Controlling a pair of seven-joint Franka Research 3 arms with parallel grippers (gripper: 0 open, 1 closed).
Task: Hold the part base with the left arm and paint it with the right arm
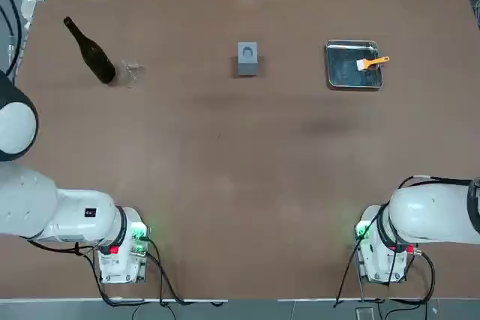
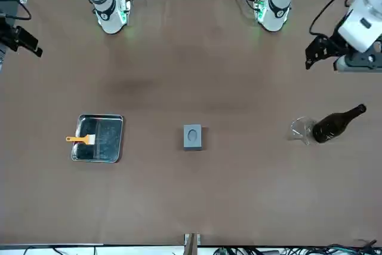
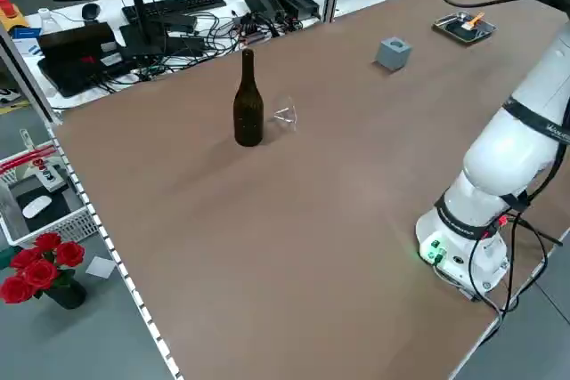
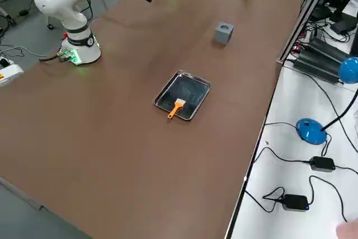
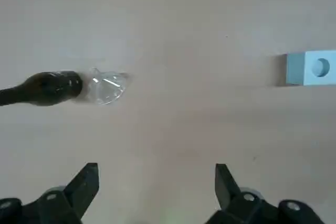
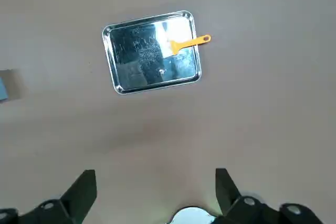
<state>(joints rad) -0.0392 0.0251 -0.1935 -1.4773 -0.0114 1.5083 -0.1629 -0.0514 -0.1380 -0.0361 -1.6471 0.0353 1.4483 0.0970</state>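
- Block (image 1: 247, 58) at mid far side of tabletop (image 1: 240, 185).
- Tray (image 1: 341, 80) well to its right, brush (image 1: 372, 62) lying in tray.
- Bottle (image 1: 90, 52) well to its left, glass (image 1: 132, 73) just beside bottle.

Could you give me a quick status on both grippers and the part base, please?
Left gripper and right gripper open, empty, high above table. Part base untouched mid-table. Nothing obstructing.

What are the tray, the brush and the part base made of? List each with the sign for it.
Tray: probably polished steel; mirror-like sheen, bright rolled rim.
Brush: handle looks like orange plastic; pale bristles, material unclear.
Part base: matte grey block, plastic or painted metal; even, dull faces.
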